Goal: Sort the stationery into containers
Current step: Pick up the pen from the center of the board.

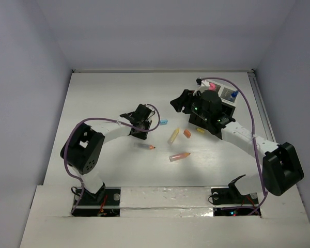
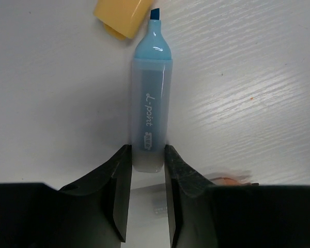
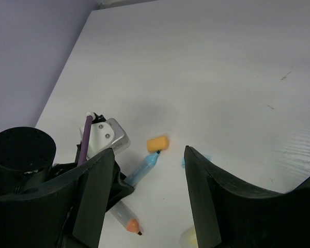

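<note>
The light-blue highlighter (image 2: 151, 103) was clamped at its base by the left gripper (image 2: 147, 151) (yellow cap (image 2: 120, 15) just by the highlighter's tip); the right gripper (image 3: 147, 155) was observed open and empty.

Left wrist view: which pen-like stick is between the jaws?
The light-blue highlighter, gripped at its rear end by the left gripper; the clear orange-tipped stick and yellow stick lie untouched.

White table (image 1: 103, 98) bears a box (image 1: 227, 93) and scattered pens (image 1: 179, 156) (one blue highlighter (image 2: 151, 103)).
</note>
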You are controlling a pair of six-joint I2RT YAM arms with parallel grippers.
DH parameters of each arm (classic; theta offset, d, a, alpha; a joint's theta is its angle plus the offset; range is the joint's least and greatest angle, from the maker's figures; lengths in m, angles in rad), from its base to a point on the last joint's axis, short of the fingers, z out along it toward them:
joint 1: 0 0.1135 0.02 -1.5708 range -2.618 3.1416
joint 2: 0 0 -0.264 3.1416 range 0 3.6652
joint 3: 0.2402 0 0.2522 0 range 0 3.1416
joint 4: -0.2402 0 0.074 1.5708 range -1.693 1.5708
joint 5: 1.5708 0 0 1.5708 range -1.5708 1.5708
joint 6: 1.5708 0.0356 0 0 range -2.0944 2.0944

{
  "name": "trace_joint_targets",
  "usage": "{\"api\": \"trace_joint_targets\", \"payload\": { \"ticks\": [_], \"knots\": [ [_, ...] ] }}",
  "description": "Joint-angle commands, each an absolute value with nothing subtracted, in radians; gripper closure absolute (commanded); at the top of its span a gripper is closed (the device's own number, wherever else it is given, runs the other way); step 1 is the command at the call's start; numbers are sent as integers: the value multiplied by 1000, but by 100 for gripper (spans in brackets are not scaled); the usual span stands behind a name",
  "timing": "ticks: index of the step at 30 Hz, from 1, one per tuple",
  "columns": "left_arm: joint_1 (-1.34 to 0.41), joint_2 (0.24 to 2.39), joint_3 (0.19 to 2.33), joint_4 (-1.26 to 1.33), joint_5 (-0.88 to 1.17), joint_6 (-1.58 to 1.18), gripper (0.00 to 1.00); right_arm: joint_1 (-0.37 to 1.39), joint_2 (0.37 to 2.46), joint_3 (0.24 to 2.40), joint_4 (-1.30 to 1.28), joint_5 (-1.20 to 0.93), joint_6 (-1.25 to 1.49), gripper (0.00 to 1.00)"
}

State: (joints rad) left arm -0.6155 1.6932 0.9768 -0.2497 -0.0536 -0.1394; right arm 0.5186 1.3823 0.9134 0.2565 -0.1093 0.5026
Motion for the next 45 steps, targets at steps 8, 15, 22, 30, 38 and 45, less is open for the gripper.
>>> {"api": "trace_joint_targets", "payload": {
  "ticks": [8, 15, 22, 30, 38, 45],
  "knots": [
    [-655, 1605, 999, -236, -9, -141, 100, 526, 1356, 914, 301, -141, 532, 24],
    [-666, 1436, 970, -200, -14, -164, 100, 526, 1338, 871, 325, -239, 635, 17],
    [-666, 1292, 939, -143, -5, -176, 100, 537, 1328, 850, 402, -311, 739, 19],
    [-666, 1209, 916, -114, 49, -170, 100, 615, 1403, 922, 406, -313, 747, 19],
    [-666, 1184, 908, -101, 83, -167, 100, 672, 1511, 997, 400, -308, 750, 23],
    [-666, 1167, 900, -92, 97, -166, 100, 672, 1551, 1008, 422, -296, 758, 46]
  ]
}}
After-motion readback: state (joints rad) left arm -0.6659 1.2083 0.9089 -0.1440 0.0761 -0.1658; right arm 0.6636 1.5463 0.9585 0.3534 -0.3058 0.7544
